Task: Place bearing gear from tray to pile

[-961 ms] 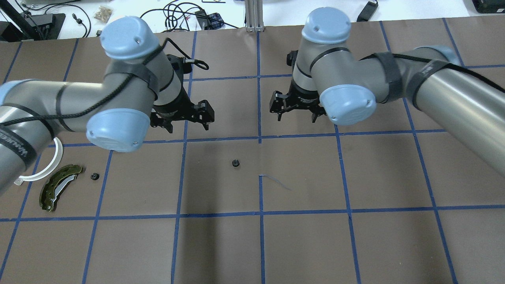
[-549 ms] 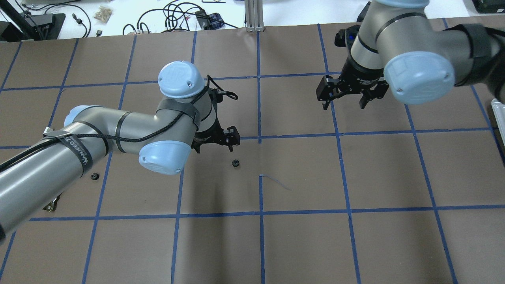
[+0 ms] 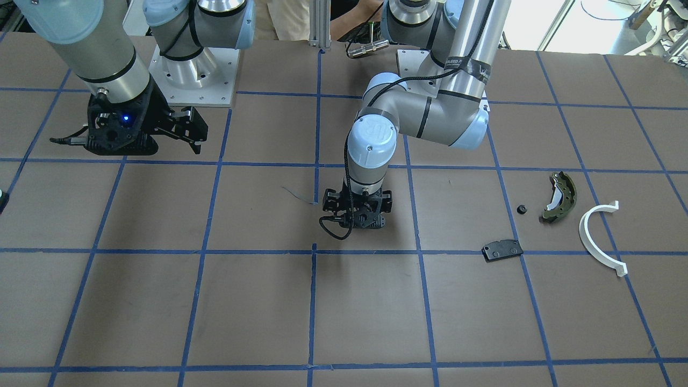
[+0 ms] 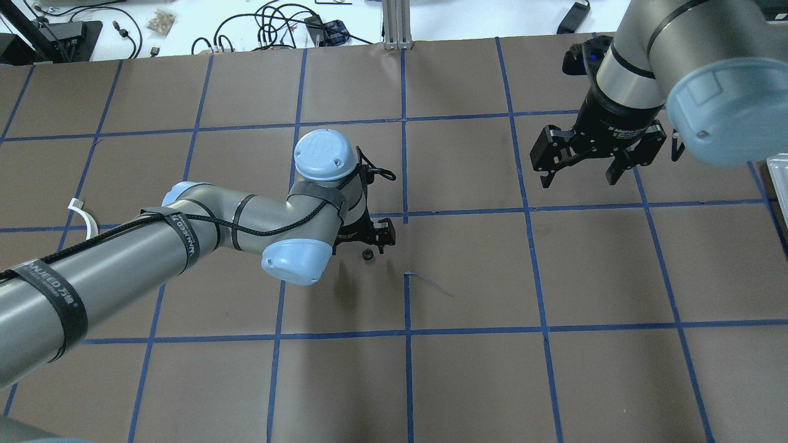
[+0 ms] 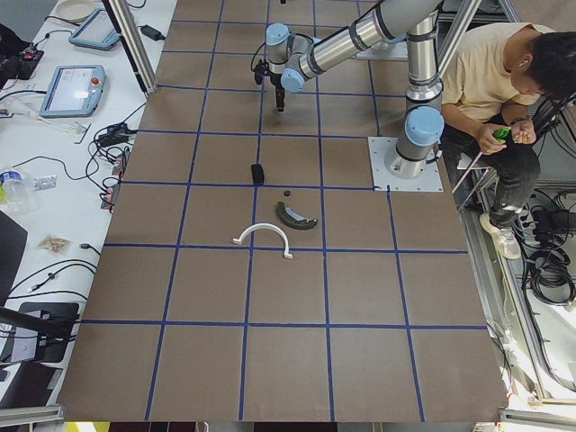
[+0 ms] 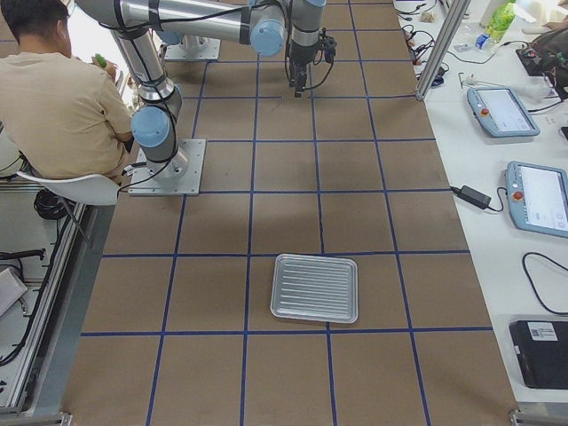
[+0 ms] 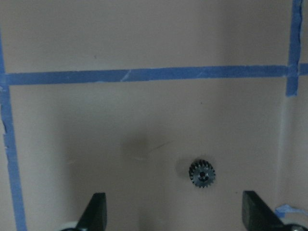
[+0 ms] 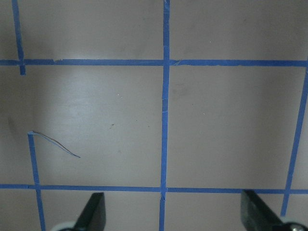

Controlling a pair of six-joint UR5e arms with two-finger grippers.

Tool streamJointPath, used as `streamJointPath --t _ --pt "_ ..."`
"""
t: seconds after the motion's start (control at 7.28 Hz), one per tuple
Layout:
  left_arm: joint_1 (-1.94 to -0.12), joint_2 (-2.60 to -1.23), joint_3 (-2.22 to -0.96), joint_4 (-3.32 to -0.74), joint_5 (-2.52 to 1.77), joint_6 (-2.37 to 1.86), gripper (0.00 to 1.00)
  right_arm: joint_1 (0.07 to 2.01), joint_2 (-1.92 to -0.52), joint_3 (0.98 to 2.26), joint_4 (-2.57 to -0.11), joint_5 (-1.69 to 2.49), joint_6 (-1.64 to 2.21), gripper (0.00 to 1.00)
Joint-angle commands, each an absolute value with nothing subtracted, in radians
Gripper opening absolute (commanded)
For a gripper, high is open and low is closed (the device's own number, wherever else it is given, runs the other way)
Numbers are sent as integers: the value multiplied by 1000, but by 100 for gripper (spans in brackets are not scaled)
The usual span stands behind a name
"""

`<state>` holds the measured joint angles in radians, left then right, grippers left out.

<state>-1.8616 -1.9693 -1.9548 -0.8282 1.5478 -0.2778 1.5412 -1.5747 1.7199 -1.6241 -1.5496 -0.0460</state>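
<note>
A small black bearing gear [image 4: 367,254] lies on the brown table near its middle. My left gripper [image 4: 372,243] hangs low right over it, open; in the left wrist view the gear [image 7: 201,173] sits between the spread fingers [image 7: 96,212], nearer the right one. In the front view the left gripper [image 3: 357,216] hides this gear. The pile lies at the robot's left: an olive brake shoe [image 3: 559,196], a white arc [image 3: 599,236], a black pad [image 3: 502,250] and a second small gear [image 3: 520,209]. My right gripper [image 4: 583,171] is open and empty, raised at the far right.
A ribbed metal tray [image 6: 315,287] lies on the table at the robot's right end, with nothing on it; only its edge [image 4: 777,178] shows overhead. Blue tape lines grid the table. A person [image 5: 504,81] sits behind the robot base.
My left arm has swung right and come down over the middle gear, staying open. My right arm has moved right and up, also open.
</note>
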Motion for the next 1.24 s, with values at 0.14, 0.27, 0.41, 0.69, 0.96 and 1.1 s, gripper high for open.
streamJointPath --t 0.14,0.27,0.41,0.69,0.96,1.1 --pt "-1868 -1993 -1953 -784 1548 -292 73 1543 -1583 1712 -1609 -1560 -40 100" --pt "-1868 -1993 -1954 -776 1549 -299 40 1545 -1585 1710 -1605 -1577 -40 100" --pt "-1870 -1991 -1954 -776 1549 -311 20 1545 -1588 1709 -1603 -1592 -41 100" --pt "-1870 -1987 -1953 -775 1548 -316 2 1545 -1608 1710 -1601 -1589 -43 100" --pt "-1867 -1958 -1950 -778 1546 -311 0 1546 -1605 1710 -1606 -1574 -43 100" --pt "-1864 -1941 -1944 -779 1548 -310 0 1548 -1606 1713 -1603 -1563 -43 100"
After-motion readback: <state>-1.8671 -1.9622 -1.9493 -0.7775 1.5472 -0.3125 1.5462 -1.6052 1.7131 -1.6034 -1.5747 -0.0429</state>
